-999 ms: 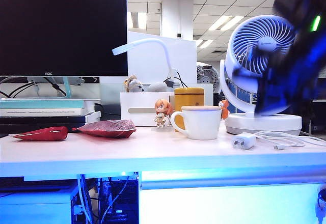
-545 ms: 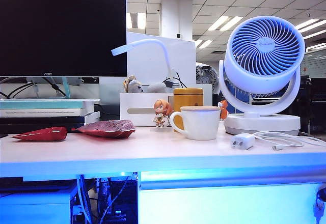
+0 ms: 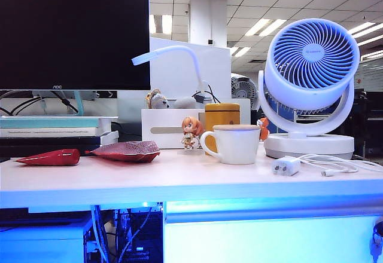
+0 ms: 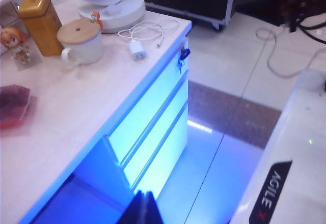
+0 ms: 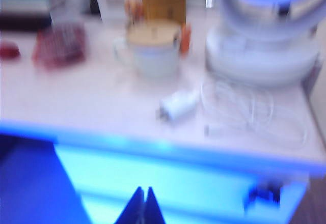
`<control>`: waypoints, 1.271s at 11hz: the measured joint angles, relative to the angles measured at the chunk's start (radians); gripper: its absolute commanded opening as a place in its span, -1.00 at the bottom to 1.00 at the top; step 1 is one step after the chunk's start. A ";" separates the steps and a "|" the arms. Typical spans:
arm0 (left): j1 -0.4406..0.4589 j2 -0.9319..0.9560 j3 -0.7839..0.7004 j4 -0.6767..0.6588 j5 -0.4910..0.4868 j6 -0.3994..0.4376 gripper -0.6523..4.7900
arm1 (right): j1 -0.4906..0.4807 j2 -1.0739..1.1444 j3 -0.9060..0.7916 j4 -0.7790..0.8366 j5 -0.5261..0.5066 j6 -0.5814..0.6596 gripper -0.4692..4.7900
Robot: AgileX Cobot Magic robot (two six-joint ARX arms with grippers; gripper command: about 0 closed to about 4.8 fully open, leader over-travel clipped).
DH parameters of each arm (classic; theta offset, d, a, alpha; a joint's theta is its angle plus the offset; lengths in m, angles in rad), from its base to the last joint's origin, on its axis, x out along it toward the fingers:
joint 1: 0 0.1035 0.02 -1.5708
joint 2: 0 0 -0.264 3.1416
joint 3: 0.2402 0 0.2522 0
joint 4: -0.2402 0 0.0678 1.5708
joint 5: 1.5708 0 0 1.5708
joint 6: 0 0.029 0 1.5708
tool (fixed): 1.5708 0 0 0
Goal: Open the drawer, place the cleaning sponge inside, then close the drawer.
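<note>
An office desk (image 3: 179, 182) carried a white mug (image 3: 234, 144) covered by a wooden lid, with a yellow tin (image 3: 221, 115) behind it. The drawer (image 4: 153, 117) sat pushed in under the desktop; the sponge could not be seen. The left gripper (image 4: 142, 208) and right gripper (image 5: 142, 203) hung clenched and empty, clear of the drawer front.

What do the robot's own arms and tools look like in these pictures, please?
Little of them shows. The left tool appears only as two dark, tapering finger tips that meet in a point. The right tool looks the same, dark and pointed, though blurred. No cables or markings are visible on either. In the exterior view neither arm appears.
</note>
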 measured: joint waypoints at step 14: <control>0.534 -0.309 -0.900 0.796 -0.403 -0.222 -0.78 | 0.000 -0.013 0.005 0.010 -0.011 0.000 -0.82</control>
